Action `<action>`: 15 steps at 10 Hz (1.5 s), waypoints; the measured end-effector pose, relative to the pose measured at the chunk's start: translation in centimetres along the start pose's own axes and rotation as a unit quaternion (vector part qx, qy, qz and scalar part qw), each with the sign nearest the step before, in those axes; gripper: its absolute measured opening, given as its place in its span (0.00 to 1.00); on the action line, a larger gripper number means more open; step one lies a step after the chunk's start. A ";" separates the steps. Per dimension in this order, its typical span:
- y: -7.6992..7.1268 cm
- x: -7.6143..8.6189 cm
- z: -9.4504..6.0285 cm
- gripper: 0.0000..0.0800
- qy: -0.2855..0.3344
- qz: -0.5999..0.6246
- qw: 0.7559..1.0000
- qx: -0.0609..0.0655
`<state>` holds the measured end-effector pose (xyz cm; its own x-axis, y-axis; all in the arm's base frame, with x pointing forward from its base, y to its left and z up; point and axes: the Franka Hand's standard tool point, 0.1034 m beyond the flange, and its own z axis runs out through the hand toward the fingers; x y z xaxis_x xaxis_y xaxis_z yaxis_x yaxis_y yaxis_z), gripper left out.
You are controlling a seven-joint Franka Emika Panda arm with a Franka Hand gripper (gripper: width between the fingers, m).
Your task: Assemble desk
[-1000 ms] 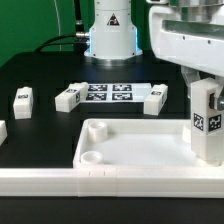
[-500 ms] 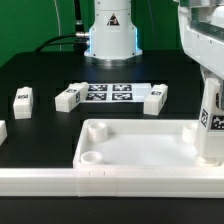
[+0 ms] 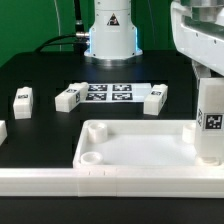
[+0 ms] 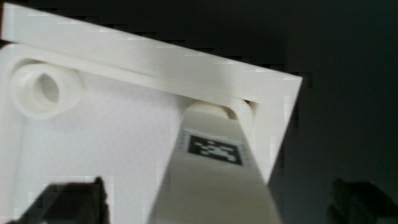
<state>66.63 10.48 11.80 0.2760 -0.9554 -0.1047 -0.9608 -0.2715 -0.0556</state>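
Early days, going by the exterior view. Starting at the far left: a white piece (image 3: 2, 130) cut off by the frame edge, can't tell what. Next, first loose leg (image 3: 22, 99), lying on its side, well apart from everything else. Then second loose leg (image 3: 67, 98), lying just beside the left end of the marker board (image 3: 108, 94), and third loose leg (image 3: 154, 99) just beside its right end. All three on the far side of the tray-like top (image 3: 130, 150), touched by nothing, so none of them fitted yet.

Near side, middle to right: top lying open side up, near-left socket (image 3: 88, 157) bare. Second socket (image 4: 45, 90) in the wrist view, bare too.

Over on the right: gripper (image 3: 207, 76) hanging above the right end of the top and looking open around the upper end of a fourth leg (image 3: 208, 125). Hard to be sure, with the dark fingers (image 4: 71, 200) blurring out in the wrist view. That leg upright, tag facing the exterior camera, lower end at a right-hand corner socket. Seems to meet the socket in the wrist view, but can't tell whether seated or just touching.

Rough tally, as a guess: zero legs confirmed in, one being placed, three more to fetch and fit after that
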 end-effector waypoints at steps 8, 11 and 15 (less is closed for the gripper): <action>0.6 0.1 0.4 0.81 0.012 -0.338 0.941 -0.022; 0.5 -0.2 0.3 0.81 0.010 -0.442 0.897 -0.023; 0.5 0.1 0.4 0.81 0.011 -0.558 0.829 -0.026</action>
<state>66.16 10.31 11.37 0.9942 -0.1079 0.0007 -0.1076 -0.9922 -0.0635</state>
